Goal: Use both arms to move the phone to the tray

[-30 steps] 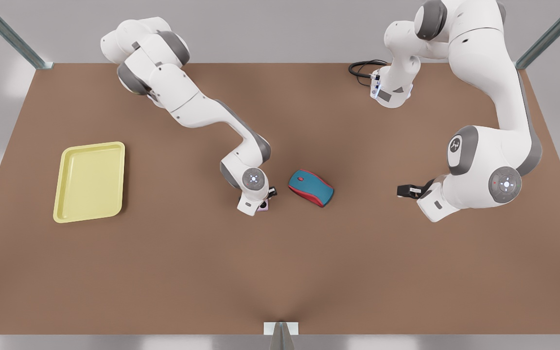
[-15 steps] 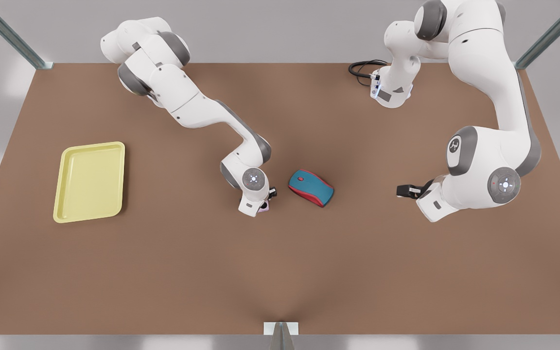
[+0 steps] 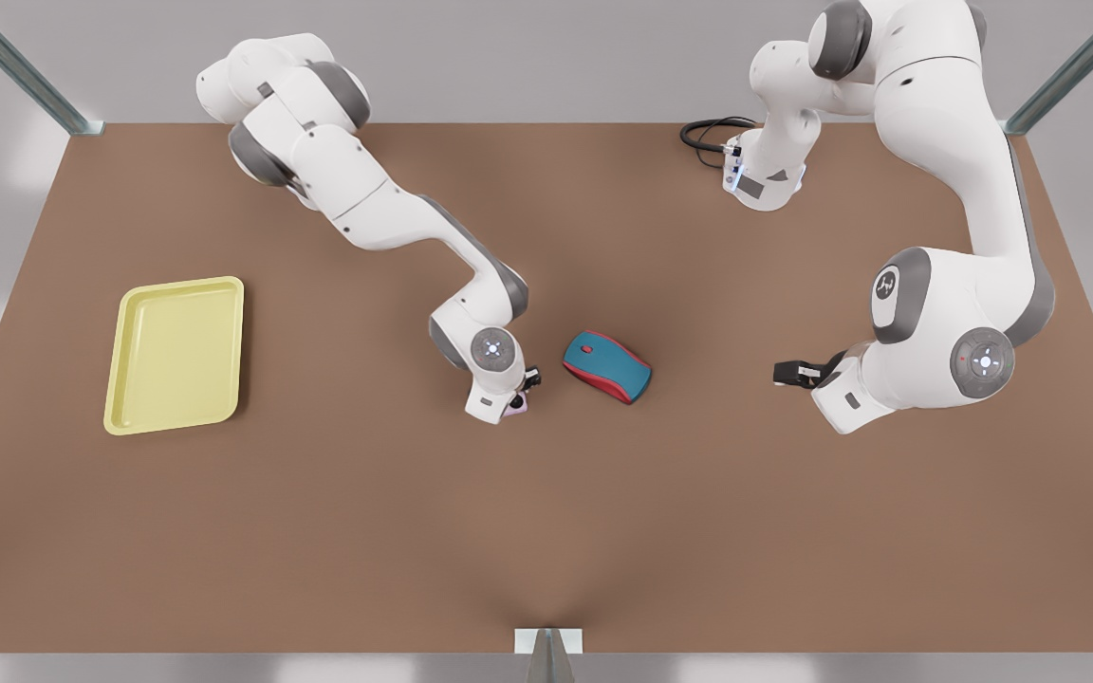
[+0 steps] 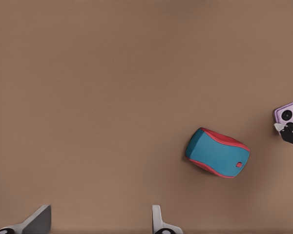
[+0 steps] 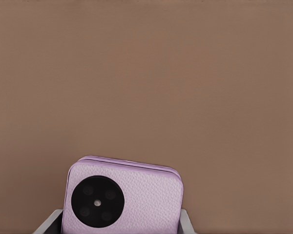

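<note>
Simulated lab: bare brown table (image 3: 546, 531), grey walls

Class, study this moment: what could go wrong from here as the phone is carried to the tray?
1. The right gripper seems to hold the phone by one end only, so it may slip on the long way to the tray.
2. The mouse lies close beside the phone; a careless swing could knock it.
3. The left gripper waits open beyond the mouse; reaching in to help, it could strike it.
</note>
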`<state>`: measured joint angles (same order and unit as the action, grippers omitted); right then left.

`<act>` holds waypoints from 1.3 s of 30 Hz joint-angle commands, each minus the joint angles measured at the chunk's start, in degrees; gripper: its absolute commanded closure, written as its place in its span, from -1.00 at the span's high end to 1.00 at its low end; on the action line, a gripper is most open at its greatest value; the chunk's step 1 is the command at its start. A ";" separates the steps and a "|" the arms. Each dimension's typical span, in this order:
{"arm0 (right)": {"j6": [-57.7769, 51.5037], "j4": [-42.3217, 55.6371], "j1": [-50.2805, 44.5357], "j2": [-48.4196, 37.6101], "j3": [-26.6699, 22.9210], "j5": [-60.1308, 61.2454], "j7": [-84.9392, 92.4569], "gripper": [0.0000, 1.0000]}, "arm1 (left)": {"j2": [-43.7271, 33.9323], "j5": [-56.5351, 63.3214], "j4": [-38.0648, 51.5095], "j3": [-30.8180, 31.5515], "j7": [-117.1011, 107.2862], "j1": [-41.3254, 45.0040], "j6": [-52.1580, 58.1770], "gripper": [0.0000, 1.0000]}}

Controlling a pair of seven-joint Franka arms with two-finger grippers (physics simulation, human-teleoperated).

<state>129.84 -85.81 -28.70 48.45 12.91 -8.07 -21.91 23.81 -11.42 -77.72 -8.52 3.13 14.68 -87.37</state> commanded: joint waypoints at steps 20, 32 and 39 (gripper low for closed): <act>0.68 -32.83 34.15 -33.68 0.27 -0.10 27.26 0.65 | -2.02 -4.93 3.28 -0.62 0.04 -0.18 0.88 1.00; 8.06 -46.90 58.67 -38.26 -2.90 1.04 61.90 0.65 | -3.95 -5.02 3.37 -0.71 0.04 -0.18 2.55 1.00; 19.31 -51.21 64.12 -32.72 -5.97 0.60 71.57 0.87 | -7.03 -0.62 4.25 -4.22 -0.84 -0.18 3.52 1.00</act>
<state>141.88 -136.92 35.19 15.23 7.52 -7.40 20.04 17.14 -13.74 -73.54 -12.60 2.96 14.40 -84.97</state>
